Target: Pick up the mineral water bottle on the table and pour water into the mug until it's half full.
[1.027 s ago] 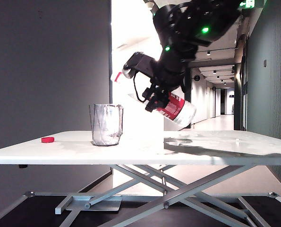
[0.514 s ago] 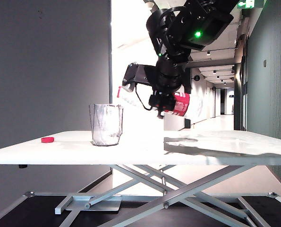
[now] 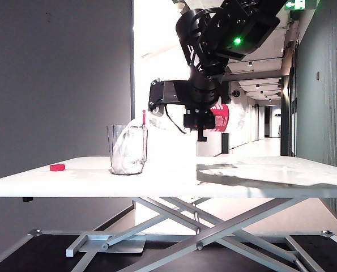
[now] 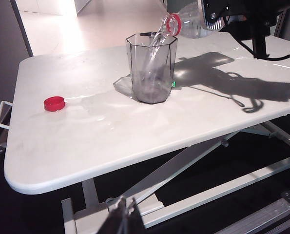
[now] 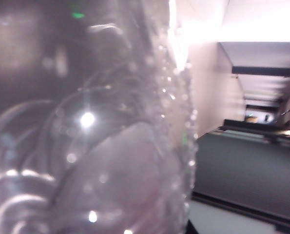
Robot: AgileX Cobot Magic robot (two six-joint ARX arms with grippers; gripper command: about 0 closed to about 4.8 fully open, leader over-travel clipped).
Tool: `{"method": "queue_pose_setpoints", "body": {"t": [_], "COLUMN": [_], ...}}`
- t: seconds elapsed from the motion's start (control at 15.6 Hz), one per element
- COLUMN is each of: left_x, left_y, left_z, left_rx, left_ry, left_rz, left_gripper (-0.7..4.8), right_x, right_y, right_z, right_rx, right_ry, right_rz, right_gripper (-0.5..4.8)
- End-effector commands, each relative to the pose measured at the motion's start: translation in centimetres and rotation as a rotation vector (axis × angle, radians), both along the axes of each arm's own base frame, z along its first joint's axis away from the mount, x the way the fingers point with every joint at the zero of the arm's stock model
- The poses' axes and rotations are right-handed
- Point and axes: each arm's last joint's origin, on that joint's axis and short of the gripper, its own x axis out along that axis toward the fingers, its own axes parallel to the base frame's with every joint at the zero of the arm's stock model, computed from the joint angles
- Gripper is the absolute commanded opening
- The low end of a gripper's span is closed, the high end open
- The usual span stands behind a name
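Observation:
The mineral water bottle (image 3: 219, 117) lies about level above the table (image 3: 242, 181), with my right gripper (image 3: 199, 116) shut around its labelled body. Its red-ringed neck (image 4: 173, 23) hangs over the rim of the mug (image 4: 151, 68), and water (image 4: 157, 40) streams from it into the mug (image 3: 128, 148). In the right wrist view the bottle's clear wet wall (image 5: 101, 146) fills the left two thirds of the frame and hides the fingers. My left gripper (image 4: 126, 214) stays low in front of the table's near edge, shut and holding nothing.
A small red cap (image 4: 54, 103) lies on the table (image 4: 86, 146) to the mug's left, also seen in the exterior view as the cap (image 3: 57, 167). Wet patches shine on the tabletop around the mug. A corridor runs behind the table.
My right wrist has rolled, swinging the bottle from a base-down slant to about level. Its neck has come down to the mug's rim and water now runs into the mug.

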Motion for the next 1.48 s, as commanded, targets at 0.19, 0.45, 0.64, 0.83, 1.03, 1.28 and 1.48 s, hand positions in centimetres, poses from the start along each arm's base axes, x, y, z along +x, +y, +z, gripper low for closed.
{"method": "queue_pose_setpoints", "body": {"t": [0.19, 0.45, 0.64, 0.83, 1.03, 1.28, 1.48], "left_x": [-0.01, 0.00, 0.00, 0.00, -0.01, 0.00, -0.01], "left_y": [0.00, 0.00, 0.00, 0.00, 0.00, 0.00, 0.00], "left_z": [0.00, 0.00, 0.00, 0.00, 0.00, 0.00, 0.00], "left_rx": [0.004, 0.003, 0.004, 0.004, 0.004, 0.004, 0.004], "left_ry": [0.000, 0.001, 0.001, 0.001, 0.000, 0.001, 0.000], "left_rz": [-0.001, -0.001, -0.001, -0.001, -0.001, -0.001, -0.001], "left_gripper": [-0.05, -0.05, -0.05, -0.05, -0.05, -0.05, -0.05], "right_x": [0.12, 0.16, 0.18, 0.19, 0.19, 0.24, 0.24], "right_y": [0.15, 0.15, 0.15, 0.16, 0.18, 0.19, 0.22], "right_z": [1.62, 1.72, 1.80, 1.84, 1.88, 2.06, 2.06], "right_rx": [-0.029, -0.028, -0.050, -0.047, -0.050, -0.063, -0.048], "right_ry": [-0.079, -0.090, -0.097, -0.101, -0.104, -0.122, -0.122], "right_rz": [0.010, 0.005, 0.010, 0.009, 0.011, 0.013, 0.017], "right_gripper": [2.02, 2.02, 2.02, 2.02, 2.02, 2.02, 2.02]}}
